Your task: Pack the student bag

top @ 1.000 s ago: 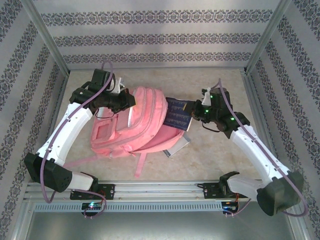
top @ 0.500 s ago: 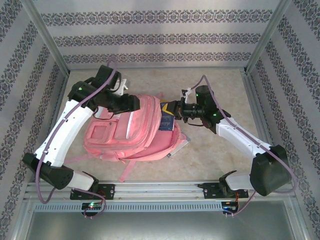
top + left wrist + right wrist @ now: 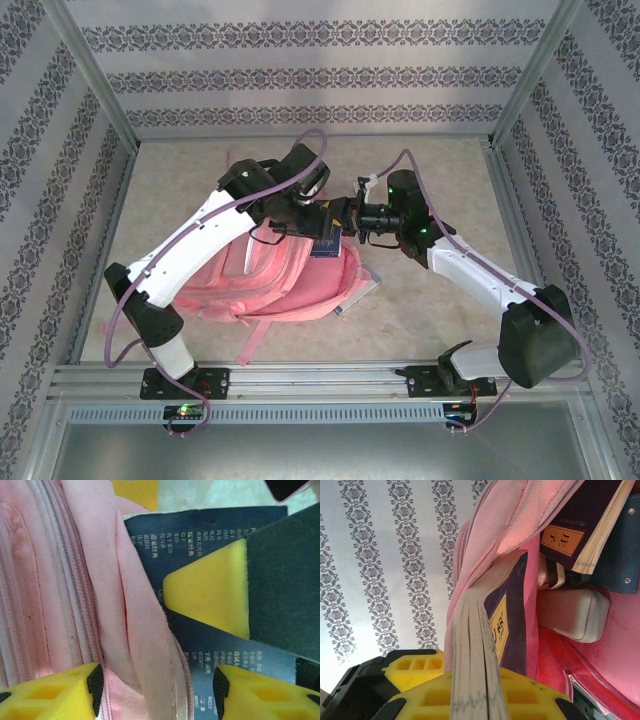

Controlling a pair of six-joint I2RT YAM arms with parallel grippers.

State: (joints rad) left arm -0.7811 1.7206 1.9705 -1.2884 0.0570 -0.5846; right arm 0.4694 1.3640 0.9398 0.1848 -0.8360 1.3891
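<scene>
Two grippers are crowding one spot at the mouth of the large pink fabric student bag [image 3: 270, 285], which is lying flat on the beige speckled tabletop [image 3: 430, 170], left of centre, opening facing the right arm. Right gripper [image 3: 470, 692] is clamping a thick dark navy softcover book [image 3: 512, 610] by its page edge, and the book's far end is tucking under the pink zip rim. Left gripper [image 3: 157, 695] is hanging right over that rim with its yellow fingers spread apart, fabric between them but not pinched, so nothing is holding the mouth wide. Main risk, as I'm judging it: the loose rim is sagging onto the book, so a push is likely snagging a corner on the fabric fold or zip and shoving the whole bag across the table instead of seating the book. Second: the grippers are working just beside each other, one right-hand pad is showing on the cover close to the left fingers, so any closing by the left is risking a finger clash or a pinch on the book rather than the fabric. Third: inside, a second dark book with an orange label [image 3: 562, 540] and a pale grey rounded case [image 3: 570, 612] are already taking up room, so the incoming book could be jamming against them and buckling its pages, being gripped from one end only.
</scene>
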